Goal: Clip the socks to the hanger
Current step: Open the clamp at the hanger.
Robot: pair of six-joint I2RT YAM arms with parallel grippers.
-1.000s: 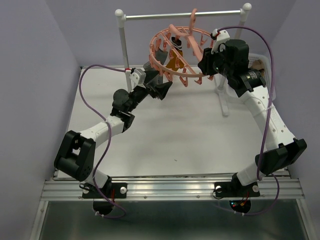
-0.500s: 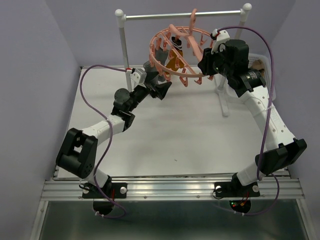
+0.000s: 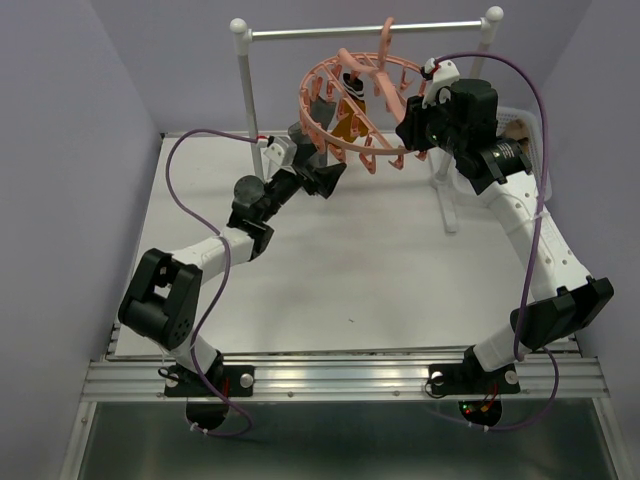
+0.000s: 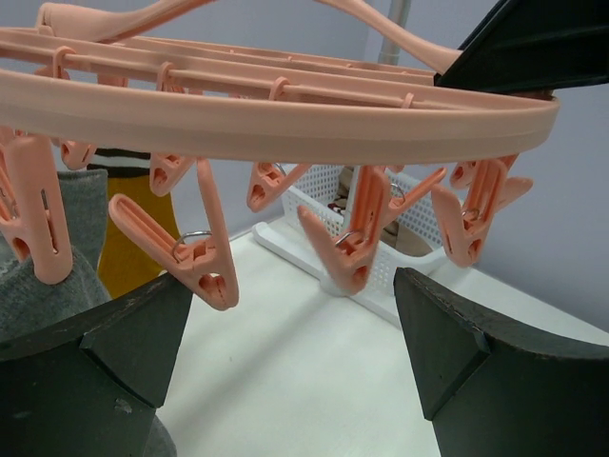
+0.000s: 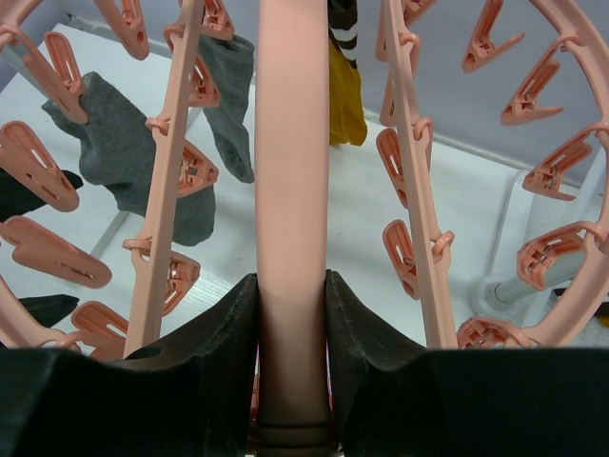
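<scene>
The salmon-pink hanger (image 3: 350, 150) hangs by its hook from the rail, slightly tilted. Clipped to it are grey socks (image 5: 133, 143) and a mustard sock (image 5: 347, 95) with a dark striped cuff. From above the mustard sock (image 3: 350, 126) and a grey sock (image 3: 318, 106) hang inside the ring. My right gripper (image 3: 412, 125) is shut on a broad spoke of the hanger (image 5: 290, 190) at the ring's right side. My left gripper (image 3: 318, 174) stands wide open just below the ring's front-left rim (image 4: 285, 119). Nothing lies between its fingers, and empty clips (image 4: 205, 271) dangle ahead of it.
A metal rail on white posts (image 3: 243, 80) carries the hanger at the back of the table. A white mesh basket (image 4: 400, 224) sits at the back right, partly behind my right arm (image 3: 520, 210). The stand's right foot (image 3: 447, 205) reaches forward.
My left arm's lower links have swung a little to the right and its gripper has crept slightly towards the ring. The right arm and the hanger have stayed still.
</scene>
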